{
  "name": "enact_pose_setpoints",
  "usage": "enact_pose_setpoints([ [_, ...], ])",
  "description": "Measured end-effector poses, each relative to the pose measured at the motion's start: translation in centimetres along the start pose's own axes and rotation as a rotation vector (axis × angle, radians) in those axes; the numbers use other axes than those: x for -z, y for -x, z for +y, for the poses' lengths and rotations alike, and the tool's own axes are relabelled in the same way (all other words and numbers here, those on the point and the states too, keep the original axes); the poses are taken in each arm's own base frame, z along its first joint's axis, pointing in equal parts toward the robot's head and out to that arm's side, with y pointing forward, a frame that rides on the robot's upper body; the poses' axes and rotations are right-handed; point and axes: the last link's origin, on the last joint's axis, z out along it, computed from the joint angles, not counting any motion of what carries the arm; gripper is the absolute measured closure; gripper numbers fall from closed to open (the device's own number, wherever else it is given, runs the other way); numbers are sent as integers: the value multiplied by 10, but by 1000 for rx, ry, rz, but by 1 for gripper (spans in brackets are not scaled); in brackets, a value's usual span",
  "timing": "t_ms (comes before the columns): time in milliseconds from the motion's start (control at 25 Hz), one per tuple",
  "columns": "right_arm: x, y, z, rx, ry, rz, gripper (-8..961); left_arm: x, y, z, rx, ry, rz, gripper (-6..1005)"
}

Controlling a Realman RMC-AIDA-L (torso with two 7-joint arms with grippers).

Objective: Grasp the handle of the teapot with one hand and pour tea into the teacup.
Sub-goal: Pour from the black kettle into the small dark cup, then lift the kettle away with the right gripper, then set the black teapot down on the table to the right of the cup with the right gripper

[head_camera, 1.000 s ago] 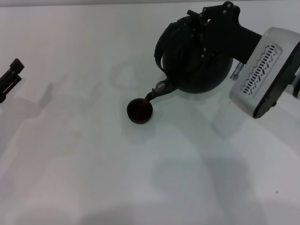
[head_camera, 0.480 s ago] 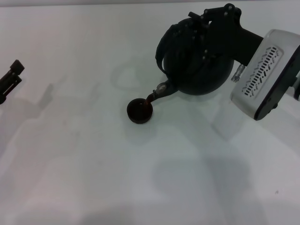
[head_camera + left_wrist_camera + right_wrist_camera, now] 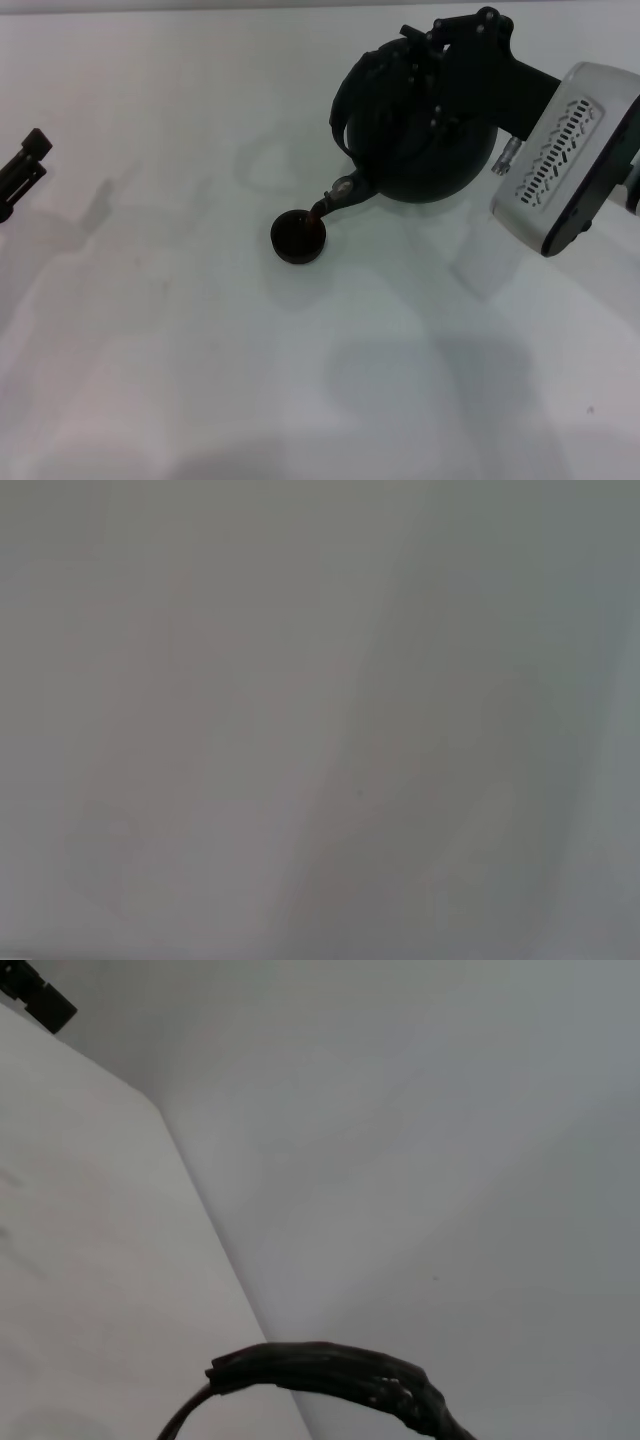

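In the head view the black teapot (image 3: pixel 425 140) is held tilted above the white table, its spout (image 3: pixel 340 192) pointing down-left over the small dark teacup (image 3: pixel 298 237). A thin dark stream of tea runs from the spout into the cup. My right gripper (image 3: pixel 425 65) is shut on the black arched handle (image 3: pixel 352 88) at the pot's top. The handle also shows in the right wrist view (image 3: pixel 330 1375). My left gripper (image 3: pixel 22 165) is parked at the table's far left edge, far from the cup.
The white table (image 3: pixel 200 350) spreads around the cup. The right arm's white wrist housing (image 3: pixel 565 160) hangs to the right of the teapot. The left wrist view shows only bare pale surface.
Almost nothing has moved. The teapot has stayed tilted over the cup with tea still running from the spout. The left arm has not moved.
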Motion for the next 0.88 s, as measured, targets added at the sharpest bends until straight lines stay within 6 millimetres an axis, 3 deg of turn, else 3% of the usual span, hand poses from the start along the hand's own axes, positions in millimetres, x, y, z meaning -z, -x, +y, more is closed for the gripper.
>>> enact_pose_setpoints([
  [280, 0, -1, -1, -18, -4, 0, 846, 0, 0, -1, 0, -4, -3, 152],
  [480, 6, -4, -2, -148, -4, -63, 846, 0, 0, -1, -1, -4, -4, 153],
  [880, 46, -52, -13, -511, -57, -202, 846, -1, 0, 0, -2, 0, -5, 152],
])
